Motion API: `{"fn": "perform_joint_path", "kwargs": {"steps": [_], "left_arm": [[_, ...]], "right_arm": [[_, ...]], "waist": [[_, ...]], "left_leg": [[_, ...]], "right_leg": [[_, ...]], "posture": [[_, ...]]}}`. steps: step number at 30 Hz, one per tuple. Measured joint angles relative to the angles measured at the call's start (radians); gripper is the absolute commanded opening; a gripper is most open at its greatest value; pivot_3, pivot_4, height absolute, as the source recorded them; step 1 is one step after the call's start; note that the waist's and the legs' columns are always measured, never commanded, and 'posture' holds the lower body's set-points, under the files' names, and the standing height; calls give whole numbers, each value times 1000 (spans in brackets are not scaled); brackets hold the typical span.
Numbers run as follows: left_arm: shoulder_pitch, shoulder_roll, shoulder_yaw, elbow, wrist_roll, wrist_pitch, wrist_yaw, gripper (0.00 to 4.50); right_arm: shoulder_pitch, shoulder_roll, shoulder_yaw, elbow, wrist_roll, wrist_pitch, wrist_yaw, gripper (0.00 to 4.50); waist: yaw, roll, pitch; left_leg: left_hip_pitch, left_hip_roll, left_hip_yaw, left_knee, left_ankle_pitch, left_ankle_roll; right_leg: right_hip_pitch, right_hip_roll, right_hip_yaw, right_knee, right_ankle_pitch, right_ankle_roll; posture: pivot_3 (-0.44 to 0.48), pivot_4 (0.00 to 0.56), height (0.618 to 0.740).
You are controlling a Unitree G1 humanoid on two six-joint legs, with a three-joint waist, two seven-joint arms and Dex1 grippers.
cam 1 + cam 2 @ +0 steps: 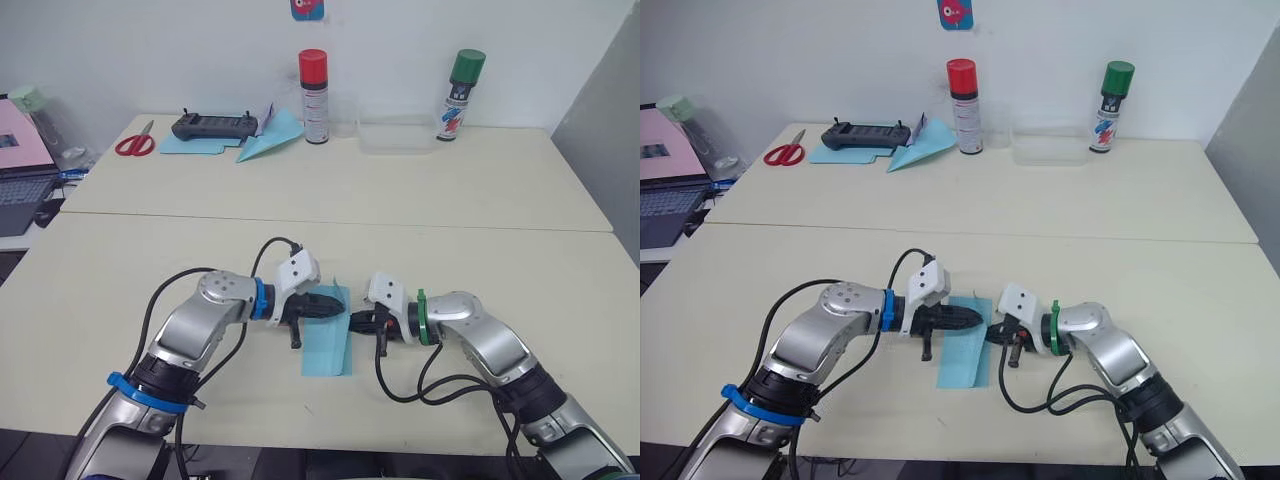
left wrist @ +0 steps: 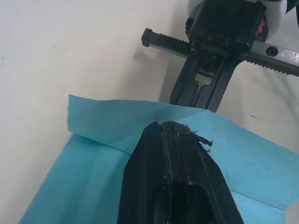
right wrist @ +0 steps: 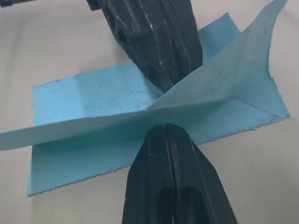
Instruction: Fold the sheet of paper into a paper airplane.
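The light-blue sheet of paper [image 1: 325, 356] lies near the table's front edge, between my two grippers. One flap [image 3: 219, 79] of it stands raised off the flat part. My left gripper [image 1: 340, 304] reaches in from the left, fingers shut, its tip [image 2: 174, 125] pressing on the flat part at the foot of the flap. Facing it from the right, my right gripper [image 1: 355, 320] is shut, its tip [image 3: 164, 126] resting by the raised flap. The two tips nearly touch.
At the back stand a red-capped spray can [image 1: 314, 97], a green-capped can [image 1: 459, 95] and a clear tray [image 1: 395, 135]. Back left: a paper dart [image 1: 270, 140], a controller [image 1: 212, 126] on a blue sheet, scissors [image 1: 135, 143]. A laptop [image 1: 20, 175] sits far left.
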Motion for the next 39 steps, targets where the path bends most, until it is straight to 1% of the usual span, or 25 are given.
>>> {"fn": "perform_joint_path", "kwargs": {"steps": [1,2,4,6,7,11,15,16,19,21,28,37,39], "left_arm": [[0,0,-1,2,2,-5,0,0],[0,0,-4,4,5,-12,0,0],[1,0,-7,9,9,-18,-1,0],[0,-2,-13,20,15,-25,-2,0],[-1,-4,-18,27,18,-31,-2,0],[-6,-19,-35,32,22,-44,-3,0],[-8,-19,-35,32,22,-51,-3,0],[-8,-19,-35,32,22,-51,-3,0],[-8,-20,-36,32,22,-53,-3,0],[-9,-21,-37,33,23,-53,-3,0],[-31,-21,-42,53,23,-58,-4,0],[-44,-25,-46,57,23,-59,-5,0],[-61,-50,-46,56,21,-53,-4,0]], "right_arm": [[0,7,-19,-2,13,33,-6,582],[-1,9,-38,-2,30,60,-12,881],[-3,3,-76,-12,69,131,-14,1564],[-6,-18,-112,-38,115,223,-13,2372],[-9,-23,-130,-45,131,263,-14,2609],[-37,-18,-228,-53,220,450,-50,2609],[-51,-3,-292,-78,305,594,-88,2609],[-51,-1,-296,-80,313,605,-90,2609],[-63,42,-364,-84,384,728,-131,2609],[-79,60,-395,-86,414,778,-152,2609],[-131,130,-565,-71,517,941,-233,2609],[-126,146,-574,-110,556,1027,-295,2609],[-126,165,-581,-116,580,1054,-307,2609]], "waist": [[0,0,0],[0,0,0],[1,0,0],[2,0,0],[2,0,0],[2,0,0],[2,0,0],[2,0,0],[1,0,0],[1,0,0],[0,0,0],[-5,0,1],[-6,0,1]], "left_leg": [[0,0,0,0,0,0],[0,0,0,0,0,0],[-1,0,0,0,0,0],[-1,0,0,0,0,0],[-1,0,0,0,0,0],[-2,0,0,0,0,0],[-2,0,0,0,0,0],[-2,0,0,0,0,0],[-3,0,0,0,0,0],[-3,0,0,0,0,0],[-4,0,0,0,0,0],[-5,0,1,-1,0,0],[-5,0,1,-1,0,0]], "right_leg": [[0,0,0,0,0,0],[0,0,0,0,0,0],[0,0,0,0,0,0],[-1,0,0,0,0,0],[-1,0,0,0,0,0],[-1,0,0,0,0,0],[-2,0,0,1,0,0],[-2,0,0,1,0,0],[-3,0,0,1,0,0],[-4,0,0,1,0,0],[-5,0,0,2,1,-2],[-6,0,1,2,1,-2],[-6,0,1,2,1,-2]], "posture": [[0,150,740],[0,150,740],[0,150,740],[0,150,740],[0,150,740],[0,150,740],[0,150,740],[0,150,740],[0,150,740],[0,150,740],[0,150,740],[0,150,740],[0,150,740]]}}
